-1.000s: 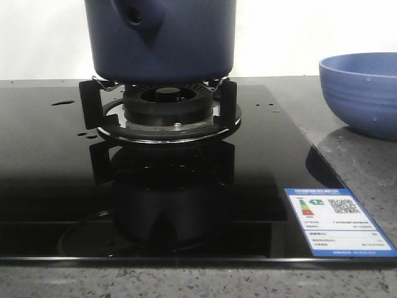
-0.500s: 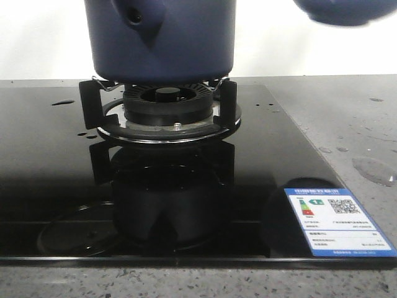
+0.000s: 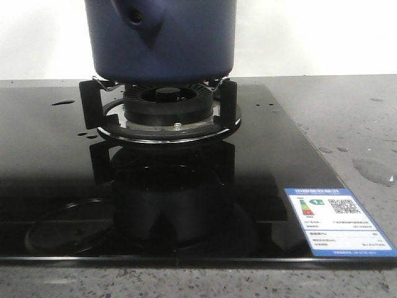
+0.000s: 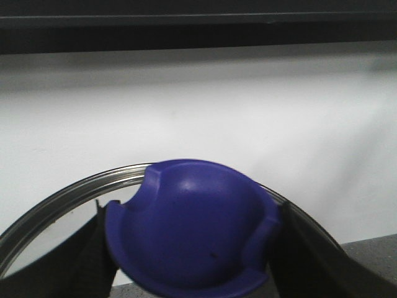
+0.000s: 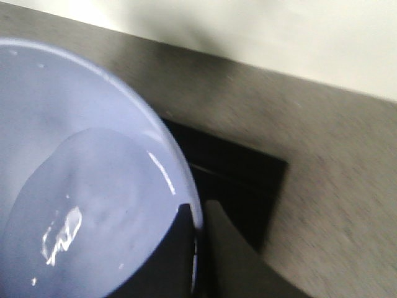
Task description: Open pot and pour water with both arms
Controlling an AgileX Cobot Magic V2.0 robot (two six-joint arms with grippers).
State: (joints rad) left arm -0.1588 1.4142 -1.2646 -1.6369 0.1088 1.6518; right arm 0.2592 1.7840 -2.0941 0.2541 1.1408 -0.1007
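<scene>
Pot [image 3: 161, 37]: stood on burner [image 3: 164, 108] of black hob [image 3: 49, 155]; water [image 3: 372, 169] puddled on worktop [image 3: 347, 118]. Left fingers [image 4: 310, 254] clenched the lid's blue knob [image 4: 189, 230]. Right fingers [image 5: 223, 248] pinched the light-blue bowl [image 5: 74, 186] rim.

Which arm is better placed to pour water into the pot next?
The right. Its gripper is shut on the rim of the light blue bowl, which holds shiny water. The left gripper is busy holding the lid's blue knob, away from the pot.
</scene>
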